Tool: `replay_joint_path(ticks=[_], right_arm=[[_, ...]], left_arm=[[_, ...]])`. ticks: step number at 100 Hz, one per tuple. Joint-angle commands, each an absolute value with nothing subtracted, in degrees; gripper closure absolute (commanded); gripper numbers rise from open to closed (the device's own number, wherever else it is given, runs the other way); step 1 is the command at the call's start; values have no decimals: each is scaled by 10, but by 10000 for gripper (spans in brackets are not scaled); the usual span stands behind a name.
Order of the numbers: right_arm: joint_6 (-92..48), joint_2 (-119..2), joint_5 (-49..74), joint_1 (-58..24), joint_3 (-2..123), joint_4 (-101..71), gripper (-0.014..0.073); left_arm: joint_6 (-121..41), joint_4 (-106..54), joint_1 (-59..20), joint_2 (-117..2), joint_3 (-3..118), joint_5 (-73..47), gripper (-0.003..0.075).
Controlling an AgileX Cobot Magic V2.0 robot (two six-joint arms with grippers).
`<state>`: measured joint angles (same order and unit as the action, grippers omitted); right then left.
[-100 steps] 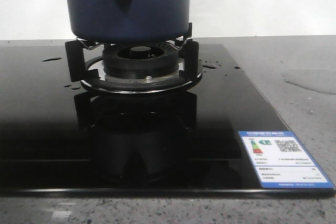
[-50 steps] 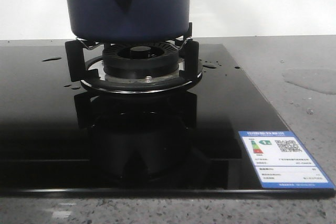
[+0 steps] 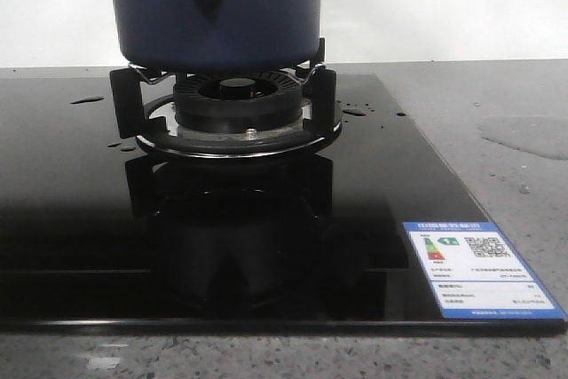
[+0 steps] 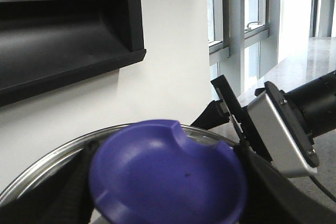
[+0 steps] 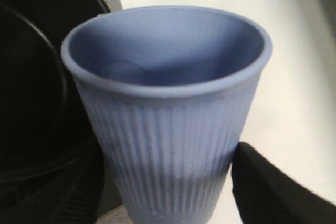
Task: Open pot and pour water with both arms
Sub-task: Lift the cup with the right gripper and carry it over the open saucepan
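We held the lid's knob (image 4: 168, 174) pinched between our left fingers (image 4: 262, 182), clear of the pot (image 3: 217, 11) resting on the burner (image 3: 235, 108); our right fingers (image 5: 273, 187) clamped the ribbed cup (image 5: 168, 114) upright, presumably ready to pour.

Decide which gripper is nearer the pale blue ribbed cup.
Right. The right gripper has a finger on each side of the cup; the left gripper sits around the lid knob instead.

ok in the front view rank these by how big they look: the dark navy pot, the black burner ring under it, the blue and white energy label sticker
1. Dark navy-blue matte pot, though its top is cropped.
2. Black round burner ring.
3. Blue and white rectangular energy label sticker, close to the burner in apparent size; it lies nearer the camera, so this order is unsure.
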<state>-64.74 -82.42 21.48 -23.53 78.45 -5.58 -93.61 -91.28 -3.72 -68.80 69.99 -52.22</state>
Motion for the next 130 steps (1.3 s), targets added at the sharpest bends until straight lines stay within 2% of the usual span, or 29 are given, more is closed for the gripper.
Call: replay_joint_path(ticks=[1,50,130], right_arm=[[-652,-807,135,-235,808,-24,368],[-652,-836,9,-236,808,90,368],[-652,-836,-124,-236,808,264,368]], left_arm=[[-930,-965,-36,-675,718,-518,440],[-930,-965,-36,-675,718,-516,440],[-930,-965,-36,-675,718,-504,440]])
